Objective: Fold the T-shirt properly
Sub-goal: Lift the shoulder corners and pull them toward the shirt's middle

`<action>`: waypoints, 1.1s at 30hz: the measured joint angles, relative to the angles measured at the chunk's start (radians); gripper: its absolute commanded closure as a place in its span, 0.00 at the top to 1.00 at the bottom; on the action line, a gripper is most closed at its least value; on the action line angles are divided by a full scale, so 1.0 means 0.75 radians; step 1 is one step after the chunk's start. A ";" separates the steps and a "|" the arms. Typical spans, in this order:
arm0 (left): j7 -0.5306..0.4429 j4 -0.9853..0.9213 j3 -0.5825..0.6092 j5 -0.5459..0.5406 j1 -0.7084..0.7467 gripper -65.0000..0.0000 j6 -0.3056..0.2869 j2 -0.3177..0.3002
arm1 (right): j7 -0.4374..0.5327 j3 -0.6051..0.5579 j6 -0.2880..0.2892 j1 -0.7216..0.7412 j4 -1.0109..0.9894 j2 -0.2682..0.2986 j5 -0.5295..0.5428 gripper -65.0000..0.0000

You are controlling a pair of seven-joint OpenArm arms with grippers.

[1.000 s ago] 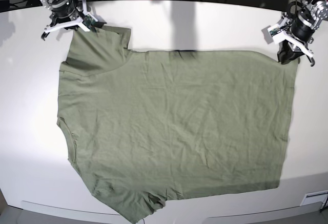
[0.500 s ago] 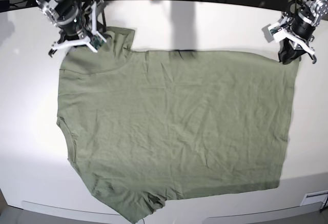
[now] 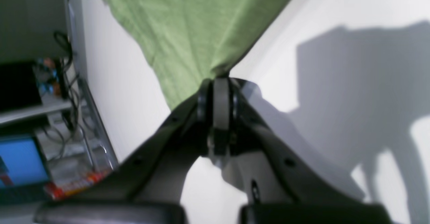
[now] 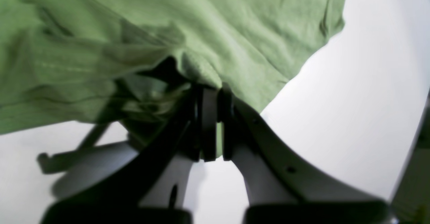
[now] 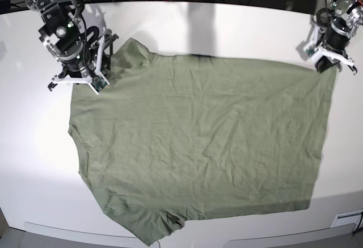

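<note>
T-shirt (image 5: 198, 140) fabric fills the base view, spread nearly flat on the white table (image 5: 34, 168). Its hem edge runs down the 3 o'clock side, and the lower sleeve reaches the table's front edge at 7 o'clock. Bare table lies open along 9 o'clock and 12 o'clock. The right gripper (image 5: 79, 78) sits at 10 o'clock, the left gripper (image 5: 329, 58) at 2 o'clock.

Left wrist view: the left gripper (image 3: 218, 86) is clamped tight on a hem corner of the T-shirt (image 3: 198, 26), with open table toward 3 o'clock.

Right wrist view: the right gripper (image 4: 210, 93) is pinched closed on bunched T-shirt (image 4: 235, 36) cloth, with bare table toward 4 o'clock.
</note>
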 measured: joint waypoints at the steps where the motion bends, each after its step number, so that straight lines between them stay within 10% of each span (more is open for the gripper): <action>1: 0.023 0.003 0.002 0.069 -0.046 0.00 0.040 0.060 | 0.001 0.000 -0.002 0.010 -0.014 0.000 0.011 0.00; 17: 0.205 0.022 0.031 0.149 -0.191 0.00 -0.142 0.137 | 0.049 -0.005 0.049 0.142 -0.152 -0.092 0.020 0.00; 26: 0.463 0.164 0.030 0.055 -0.169 0.00 -0.346 -0.100 | 0.017 -0.004 0.055 0.143 -0.152 -0.096 0.022 0.00; 33: 0.475 0.248 0.040 -0.076 -0.160 0.00 -0.358 -0.162 | 0.012 -0.004 0.055 0.143 -0.152 -0.092 0.024 0.00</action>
